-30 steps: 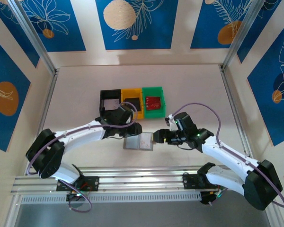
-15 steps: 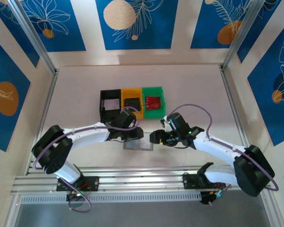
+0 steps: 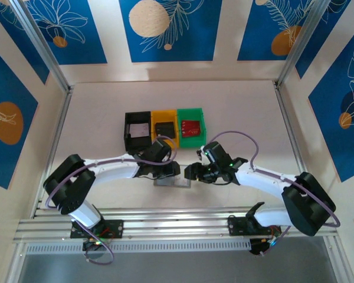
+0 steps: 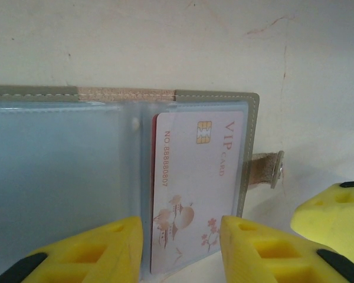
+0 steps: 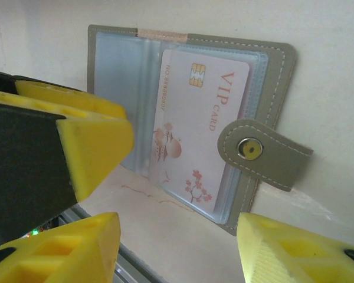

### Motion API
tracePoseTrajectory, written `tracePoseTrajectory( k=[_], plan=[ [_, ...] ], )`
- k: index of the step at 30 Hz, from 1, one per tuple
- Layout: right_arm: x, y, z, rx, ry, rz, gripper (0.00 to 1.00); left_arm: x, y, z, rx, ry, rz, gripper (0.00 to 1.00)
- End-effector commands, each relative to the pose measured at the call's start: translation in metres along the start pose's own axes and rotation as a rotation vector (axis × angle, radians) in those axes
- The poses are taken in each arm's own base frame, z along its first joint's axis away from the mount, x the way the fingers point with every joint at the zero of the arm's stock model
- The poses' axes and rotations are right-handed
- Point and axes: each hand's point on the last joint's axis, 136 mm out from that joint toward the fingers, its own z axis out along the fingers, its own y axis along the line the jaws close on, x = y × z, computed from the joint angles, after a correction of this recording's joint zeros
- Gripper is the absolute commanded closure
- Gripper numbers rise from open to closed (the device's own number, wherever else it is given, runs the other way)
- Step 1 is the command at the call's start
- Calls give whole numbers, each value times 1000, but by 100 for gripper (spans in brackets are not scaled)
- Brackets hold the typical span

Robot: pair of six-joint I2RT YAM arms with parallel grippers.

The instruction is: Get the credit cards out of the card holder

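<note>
The card holder (image 3: 172, 181) was seen lying open on the table (image 3: 242, 112), under and between the two grippers. The left gripper (image 4: 183, 250) was held with its jaws parted wide and nothing was gripped; the lower edge of the holder's right leaf was framed between its yellow fingers (image 4: 100, 250). In that leaf's clear sleeve, just ahead of the fingertips, a pale VIP card (image 4: 194, 177) was lodged, and a snap tab (image 4: 265, 170) projected to the right of it. The right gripper (image 5: 171, 247) was likewise spread open and empty, the holder being ahead of it and apart from its pads. Beyond both grippers a black bin (image 3: 137, 128), a yellow bin (image 3: 164, 127) and a green bin (image 3: 190, 125) were ranged side by side
</note>
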Motion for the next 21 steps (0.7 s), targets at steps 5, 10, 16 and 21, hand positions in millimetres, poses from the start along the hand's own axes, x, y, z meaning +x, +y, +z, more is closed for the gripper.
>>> tracePoseTrajectory(
  k=[5, 10, 16, 21],
  plan=[
    [-2, 4, 8, -6, 8, 4, 55, 11, 7, 7, -14, 24, -10, 61],
    [-1, 0, 14, 6, 16, 12, 59, 13, 12, 11, -24, 29, -17, 62],
    [-1, -5, 21, 23, 28, 24, 63, 15, 15, 14, -30, 34, -24, 63],
    [-2, -7, 25, 33, 34, 31, 68, 15, 16, 16, -31, 35, -27, 64]
  ],
)
